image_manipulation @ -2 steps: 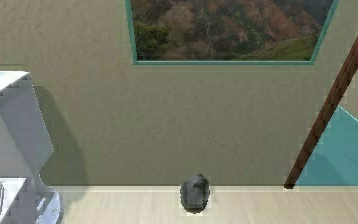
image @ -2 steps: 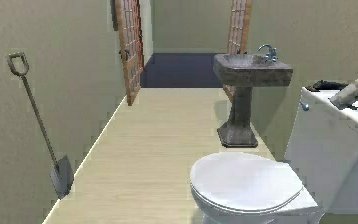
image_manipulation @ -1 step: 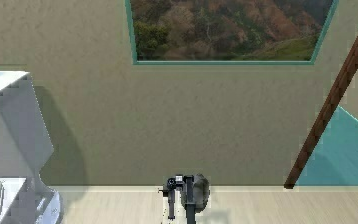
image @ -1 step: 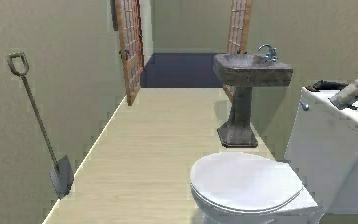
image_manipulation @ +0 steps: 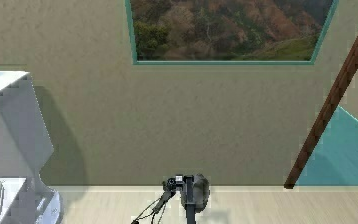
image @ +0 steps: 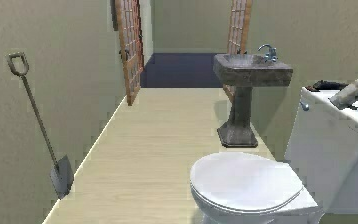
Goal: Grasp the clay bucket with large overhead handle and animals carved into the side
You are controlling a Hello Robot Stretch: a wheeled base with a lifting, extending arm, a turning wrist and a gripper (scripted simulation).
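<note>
1. Toilet (image_manipulation: 12, 140) on the arm side view's left: swing that way and you'd clip it.
2. Gripper (image_manipulation: 155, 206) low, mid-frame; can't tell its fingers' state or if it holds anything.
3. Greyish lump (image_manipulation: 201, 188) at it, maybe the bucket; a blind lift could miss.

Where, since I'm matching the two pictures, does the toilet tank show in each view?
Forward view: the toilet tank stands at the right edge, in the lower half.
Arm side view: the toilet tank stands at the left edge, around mid-height.
Shared landmark: the white toilet bowl, right by the tank in both.
</note>
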